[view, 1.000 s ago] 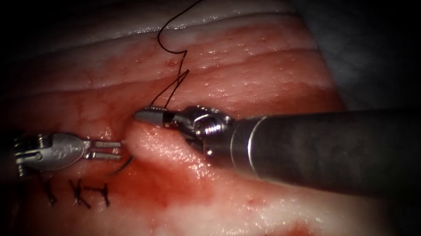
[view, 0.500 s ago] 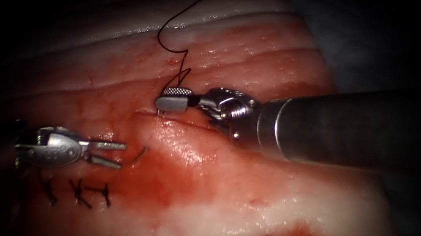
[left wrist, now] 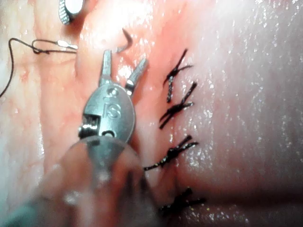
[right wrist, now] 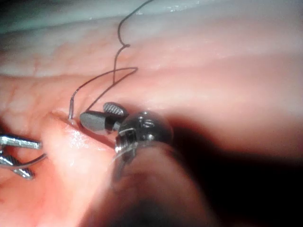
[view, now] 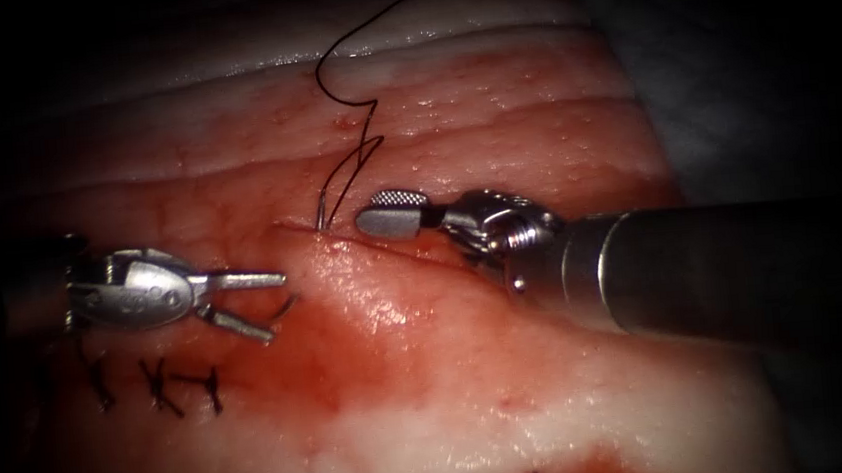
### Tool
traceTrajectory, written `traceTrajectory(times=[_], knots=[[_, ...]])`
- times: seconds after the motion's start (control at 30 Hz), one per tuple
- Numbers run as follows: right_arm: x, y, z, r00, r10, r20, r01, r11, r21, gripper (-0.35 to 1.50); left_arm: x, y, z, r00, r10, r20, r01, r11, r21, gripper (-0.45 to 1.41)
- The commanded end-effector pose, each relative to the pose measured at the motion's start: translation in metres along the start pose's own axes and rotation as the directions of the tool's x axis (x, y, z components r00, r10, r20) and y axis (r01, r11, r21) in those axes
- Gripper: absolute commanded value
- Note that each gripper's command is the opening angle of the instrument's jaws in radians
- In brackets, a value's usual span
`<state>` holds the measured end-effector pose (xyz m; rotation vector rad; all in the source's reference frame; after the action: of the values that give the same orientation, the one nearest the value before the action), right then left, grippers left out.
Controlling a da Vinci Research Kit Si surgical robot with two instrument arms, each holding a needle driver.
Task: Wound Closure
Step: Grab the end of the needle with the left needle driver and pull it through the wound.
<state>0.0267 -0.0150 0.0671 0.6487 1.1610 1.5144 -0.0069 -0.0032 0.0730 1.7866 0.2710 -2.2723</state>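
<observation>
The curved needle sits in the tissue (view: 453, 134) across the cut. Its tail (view: 321, 212) stands out on the right side with the black thread (view: 347, 162) running up from it. Its tip (view: 286, 305) pokes out on the left side. My left tool (view: 276, 306) is open with its jaws either side of that tip, holding nothing; the left wrist view shows the open left tool (left wrist: 124, 56) just short of the tip (left wrist: 125, 41). My right tool (view: 367, 214) is open and empty, just right of the tail. In the right wrist view the right tool (right wrist: 94, 112) is beside the tail (right wrist: 71, 108).
Several finished black stitches (view: 157, 386) close the cut below the left tool, and they line up beside the left tool's head as stitches (left wrist: 176, 106). Red fluid (view: 350, 352) wets the tissue below the needle. The thread (right wrist: 118, 56) loops away over the far edge of the tissue.
The right tool let go of the needle's tail, opened and drew back to the right. The left tool moved right towards the needle's tip and opened its jaws wider.
</observation>
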Motion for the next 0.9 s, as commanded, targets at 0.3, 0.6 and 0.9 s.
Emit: traceTrajectory(times=[0.3, 0.6, 0.9], knots=[[0.0010, 0.0011, -0.0006, 1.000, 0.004, -0.008, -0.004, 1.000, -0.018, 0.12, 0.0003, -0.0009, 0.0021, 0.996, -0.062, -0.062, 0.061, 0.998, -0.019, -0.20], [0.0011, 0.0012, -0.0007, 1.000, 0.004, -0.009, -0.005, 1.000, -0.021, -0.01, 0.0013, -0.0008, 0.0018, 0.953, -0.252, -0.170, 0.237, 0.966, -0.102, -0.45], [0.0010, 0.0011, -0.0007, 1.000, 0.004, -0.009, -0.005, 1.000, -0.021, -0.08, 0.0030, -0.0016, -0.0005, 0.754, -0.631, -0.179, 0.577, 0.768, -0.279, -0.45]])
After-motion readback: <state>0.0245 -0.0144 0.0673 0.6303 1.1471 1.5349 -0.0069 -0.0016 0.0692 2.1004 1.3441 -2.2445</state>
